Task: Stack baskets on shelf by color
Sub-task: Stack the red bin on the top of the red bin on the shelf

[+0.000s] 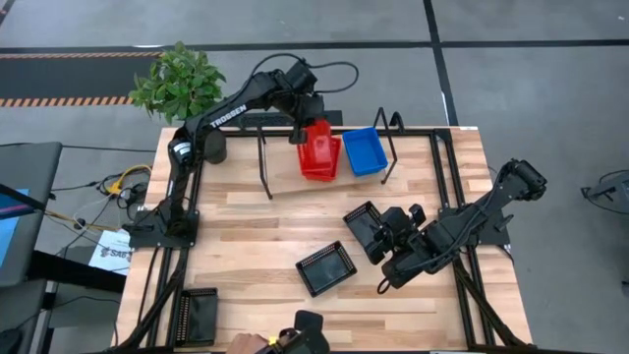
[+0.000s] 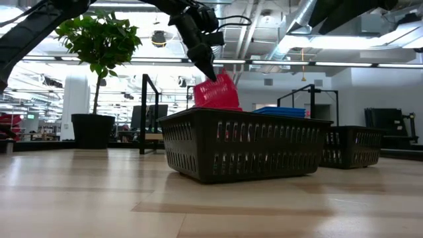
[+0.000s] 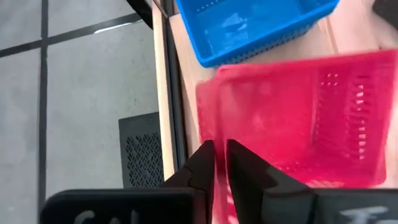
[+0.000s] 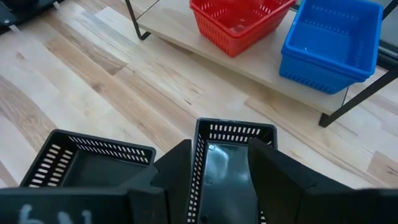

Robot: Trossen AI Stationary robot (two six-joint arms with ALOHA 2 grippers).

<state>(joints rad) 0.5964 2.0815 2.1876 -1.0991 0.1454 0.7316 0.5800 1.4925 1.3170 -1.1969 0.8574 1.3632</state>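
My left gripper [image 1: 303,128] reaches over the shelf [image 4: 181,26] at the table's far side and is shut on a red basket [image 1: 318,147], which stands tilted. A blue basket [image 1: 366,150] sits on the shelf board right of it. My right gripper [image 4: 221,144] is open high over one end of a black basket [image 4: 227,177], not touching it. A second black basket [image 1: 326,267] rests flat on the tabletop nearer the near edge. A third black basket [image 1: 197,315] lies at the near left corner. My left gripper pinches the red basket's wall at its far end [image 3: 219,127] between its two fingers [image 3: 202,165]. It comes from above, slanting down. That end is raised, so the basket is tilted [image 2: 215,92]. The black basket in front hides its lower end in the low view.
A potted plant [image 1: 180,81] stands at the far left corner beside the left arm's base. The shelf's black wire legs [image 1: 263,167] stand on the table. A person's hand [image 1: 257,342] shows at the near edge. Bare tabletop lies between the shelf and the black baskets.
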